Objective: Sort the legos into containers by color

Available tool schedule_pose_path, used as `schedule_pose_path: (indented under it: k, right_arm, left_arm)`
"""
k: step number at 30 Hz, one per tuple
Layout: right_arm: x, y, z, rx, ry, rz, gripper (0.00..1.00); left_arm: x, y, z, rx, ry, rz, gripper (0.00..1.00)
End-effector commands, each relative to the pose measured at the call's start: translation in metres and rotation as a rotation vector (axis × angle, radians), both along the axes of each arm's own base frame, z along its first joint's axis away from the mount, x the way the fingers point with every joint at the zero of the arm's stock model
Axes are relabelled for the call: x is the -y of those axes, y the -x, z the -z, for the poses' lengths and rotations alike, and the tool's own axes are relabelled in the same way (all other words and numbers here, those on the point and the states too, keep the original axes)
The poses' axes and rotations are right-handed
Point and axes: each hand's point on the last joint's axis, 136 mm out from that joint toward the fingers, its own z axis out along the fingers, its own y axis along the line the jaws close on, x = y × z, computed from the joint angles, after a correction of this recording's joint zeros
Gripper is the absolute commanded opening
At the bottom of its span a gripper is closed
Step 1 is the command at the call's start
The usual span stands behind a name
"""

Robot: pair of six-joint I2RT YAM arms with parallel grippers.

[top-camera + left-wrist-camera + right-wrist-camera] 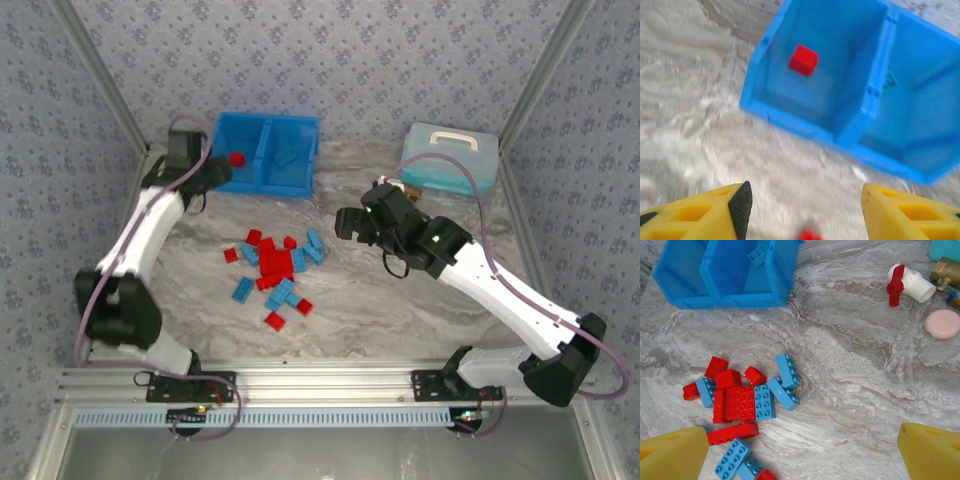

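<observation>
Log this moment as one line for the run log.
left jaws open near bin | right jaws open above loose legos | red lego in left compartment | blue lego in right compartment

No text, label, brand, number or sign can be read in any of the views. The studs of the legos (740, 402) are too small to show any embossed mark. The walls of the blue bin (263, 150) at about 11 o'clock and the lid of the pale teal box (450, 155) at about 1 o'clock are too small or blurred to make out any print.
</observation>
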Motion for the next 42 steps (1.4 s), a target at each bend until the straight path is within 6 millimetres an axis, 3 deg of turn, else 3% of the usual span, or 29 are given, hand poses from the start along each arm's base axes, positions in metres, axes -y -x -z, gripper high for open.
schedule_pose_path:
  k: [1, 4, 8, 14, 19, 23, 28, 33, 36, 39, 42]
  right_arm:
    - [-0.01, -0.01, -0.006, 0.022, -0.006, -0.029, 1.0]
    - [-0.021, -0.015, -0.001, 0.007, -0.011, -0.062, 1.0]
    - [-0.028, -0.018, 0.003, -0.011, -0.013, -0.075, 1.0]
    - [-0.052, -0.009, 0.006, -0.013, -0.032, -0.224, 1.0]
    - [-0.039, -0.005, 0.012, -0.033, -0.007, -0.172, 1.0]
    - [-0.029, -0.002, 0.012, -0.023, -0.015, -0.139, 1.0]
    - [-0.025, -0.002, 0.011, -0.02, -0.005, -0.127, 1.0]
    - [-0.022, -0.002, 0.01, -0.024, -0.009, -0.105, 1.0]
    - [-0.022, -0.002, 0.01, -0.026, -0.019, -0.094, 1.0]
    - [-0.023, -0.002, 0.009, -0.026, -0.028, -0.093, 1.0]
    - [-0.023, -0.002, 0.006, -0.022, -0.032, -0.088, 1.0]
  left_arm:
    - [0.015, 0.06, 0.052, -0.156, 0.07, 0.027, 0.61]
    - [0.019, 0.108, 0.096, -0.286, 0.071, 0.028, 0.62]
    - [0.019, 0.139, 0.14, -0.366, 0.11, -0.002, 0.62]
    - [0.017, 0.126, 0.173, -0.434, 0.058, 0.001, 0.63]
    - [0.02, 0.103, 0.188, -0.434, 0.043, 0.015, 0.64]
    - [0.008, 0.094, 0.2, -0.45, -0.029, -0.004, 0.63]
    - [-0.003, 0.085, 0.211, -0.454, -0.073, -0.008, 0.61]
    - [-0.001, 0.084, 0.215, -0.467, -0.054, 0.0, 0.45]
    - [-0.002, 0.084, 0.207, -0.449, -0.053, -0.006, 0.37]
    - [-0.001, 0.081, 0.184, -0.406, -0.043, -0.007, 0.32]
    - [0.002, 0.072, 0.14, -0.299, -0.011, -0.007, 0.31]
